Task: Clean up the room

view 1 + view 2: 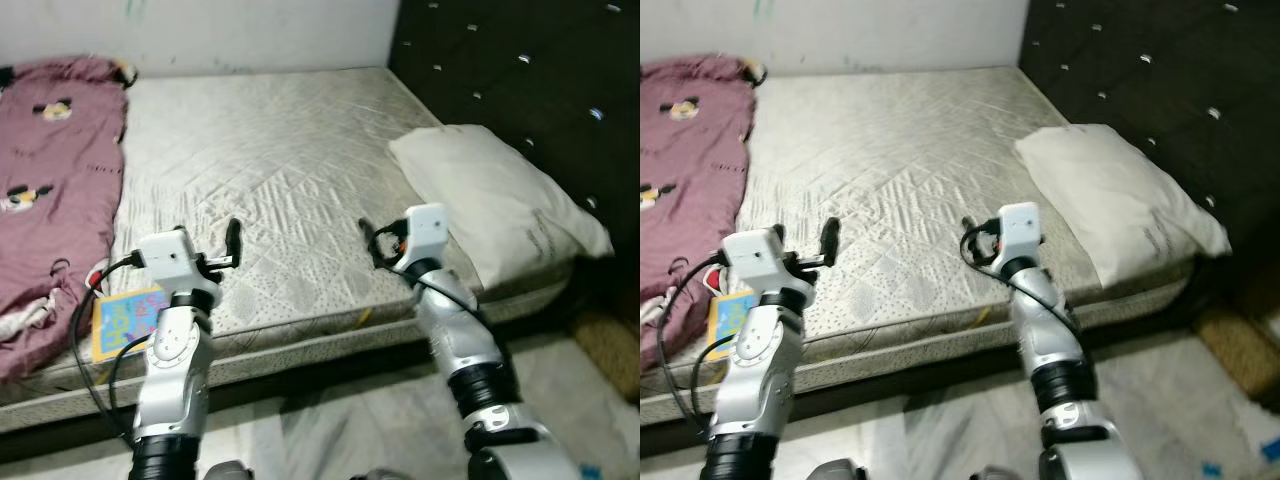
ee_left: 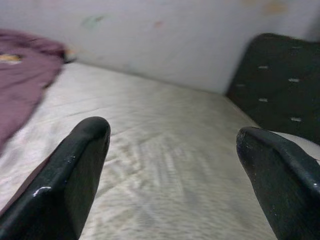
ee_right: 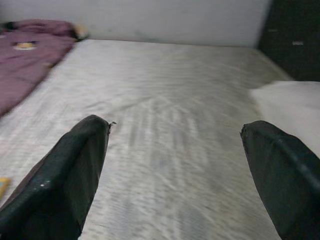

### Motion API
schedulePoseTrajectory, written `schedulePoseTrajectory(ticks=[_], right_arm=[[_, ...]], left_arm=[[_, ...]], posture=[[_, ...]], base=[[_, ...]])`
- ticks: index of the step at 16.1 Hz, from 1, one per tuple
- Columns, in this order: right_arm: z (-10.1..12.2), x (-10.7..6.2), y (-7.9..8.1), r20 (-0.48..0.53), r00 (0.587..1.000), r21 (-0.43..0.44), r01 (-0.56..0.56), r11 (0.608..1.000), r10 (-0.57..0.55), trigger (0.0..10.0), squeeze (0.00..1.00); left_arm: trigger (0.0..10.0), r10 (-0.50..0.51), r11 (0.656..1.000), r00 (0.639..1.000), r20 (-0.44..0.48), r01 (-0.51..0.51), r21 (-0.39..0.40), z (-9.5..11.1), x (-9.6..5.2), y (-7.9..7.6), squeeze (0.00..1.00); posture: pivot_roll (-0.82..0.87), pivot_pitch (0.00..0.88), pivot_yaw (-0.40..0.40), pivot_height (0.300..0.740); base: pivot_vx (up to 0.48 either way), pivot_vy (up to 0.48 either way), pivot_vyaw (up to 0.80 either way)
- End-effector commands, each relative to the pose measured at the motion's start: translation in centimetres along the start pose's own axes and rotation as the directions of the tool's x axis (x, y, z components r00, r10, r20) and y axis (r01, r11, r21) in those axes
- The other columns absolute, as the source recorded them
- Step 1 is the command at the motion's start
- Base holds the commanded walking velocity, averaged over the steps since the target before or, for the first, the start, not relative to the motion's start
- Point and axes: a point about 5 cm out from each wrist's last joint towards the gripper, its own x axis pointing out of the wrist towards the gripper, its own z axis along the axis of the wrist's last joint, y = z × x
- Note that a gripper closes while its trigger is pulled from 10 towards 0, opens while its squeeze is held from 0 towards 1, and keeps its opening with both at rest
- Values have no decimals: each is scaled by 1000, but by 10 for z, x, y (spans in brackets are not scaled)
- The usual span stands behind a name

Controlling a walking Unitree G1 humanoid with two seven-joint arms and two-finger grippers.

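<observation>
Mattress (image 1: pixel 280 170) ahead; I hold both grippers (image 2: pixel 172 150) (image 3: pixel 175 150) spread, empty; approach the blanket (image 1: pixel 50 200) squarely first.

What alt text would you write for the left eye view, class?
Two silver robot arms reach over a bare quilted mattress, left gripper and right gripper both empty. A purple blanket lies left, a white pillow right, a colourful book at the near edge.

bare quilted mattress (image 1: pixel 270 150): maroon blanket (image 1: pixel 50 190) along left, cream pillow (image 1: pixel 490 195) right, colourful book (image 1: pixel 125 320) near front edge.
</observation>
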Motion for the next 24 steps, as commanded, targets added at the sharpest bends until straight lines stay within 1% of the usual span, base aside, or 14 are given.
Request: schedulePoseTrajectory(ticks=[1, 4, 7, 8, 10, 11, 13, 15, 17, 19, 20, 21, 23, 24], right_arm=[[5, 4, 8, 16, 999, -9, -42, 999, 42, 10000, 0], [2, 9, 13, -5, 998, -16, -63, 998, 63, 10000, 0], [-1, 15, 28, -31, 991, -29, -131, 991, 130, 10000, 0], [0, 16, 32, -18, 990, -30, -143, 989, 143, 10000, 0], [2, 16, 37, 1, 986, -73, -165, 984, 166, 10000, 0], [2, 17, 38, 5, 986, -58, -163, 985, 164, 10000, 0], [1, 18, 37, 3, 988, -38, -152, 988, 152, 10000, 0], [-3, 16, 27, -19, 992, -22, -123, 992, 123, 10000, 0], [-4, 16, 22, -21, 994, -16, -112, 994, 112, 10000, 0], [-14, 11, 11, -76, 994, -85, -85, 993, 79, 10000, 0], [-16, 11, 12, -87, 992, -121, -99, 988, 89, 10000, 0], [-15, 11, 14, -83, 991, -125, -115, 986, 105, 10000, 0], [-11, 14, 25, -84, 980, -94, -188, 978, 181, 10000, 0], [-11, 15, 27, -86, 978, -92, -197, 976, 189, 10000, 0]], left_arm=[[10000, 37, 999, 999, 13, -37, 24, 2, -2, 5, 0], [10000, 91, 995, 996, 15, -92, 50, -2, -6, 14, 0], [10000, 172, 979, 985, -3, -170, 108, -11, -14, 27, 0], [10000, 185, 976, 983, -7, -183, 121, -13, -16, 29, 0], [10000, 189, 973, 982, -4, -187, 136, -16, -17, 30, 0], [10000, 177, 975, 984, -1, -175, 139, -16, -15, 28, 0], [10000, 165, 977, 986, 2, -164, 140, -16, -10, 24, 0], [10000, 136, 981, 991, -12, -133, 141, -18, -4, 21, 0], [10000, 123, 982, 992, -10, -121, 145, -18, -3, 19, 0], [10000, 126, 983, 992, -10, -124, 137, -20, -2, 19, 0], [10000, 129, 983, 992, -8, -127, 135, -21, -4, 20, 0], [10000, 135, 982, 991, -5, -133, 134, -21, -5, 21, 0], [10000, 172, 977, 985, 10, -172, 128, -20, -10, 24, 0], [10000, 179, 976, 984, 12, -179, 127, -20, -11, 24, 0]], posture=[[34, 0, -55, 740], [76, 0, -79, 740], [131, 0, -103, 740], [138, 0, -105, 740], [139, 0, -102, 740], [134, 0, -96, 740], [114, 0, -80, 740], [89, 0, -58, 740], [82, 0, -56, 740], [69, 0, -67, 740], [74, 0, -75, 740], [76, 0, -79, 740], [124, 0, -130, 740], [124, 0, -130, 740]], base=[[0, 0, 0], [0, 0, 0], [0, 0, 0], [0, 0, 0], [0, 0, 694], [0, 0, 800], [0, 0, 800], [0, 0, 0], [0, 0, 0], [0, 0, 0], [0, 0, 0], [0, 0, 0], [0, 0, 0], [0, 0, 0]])
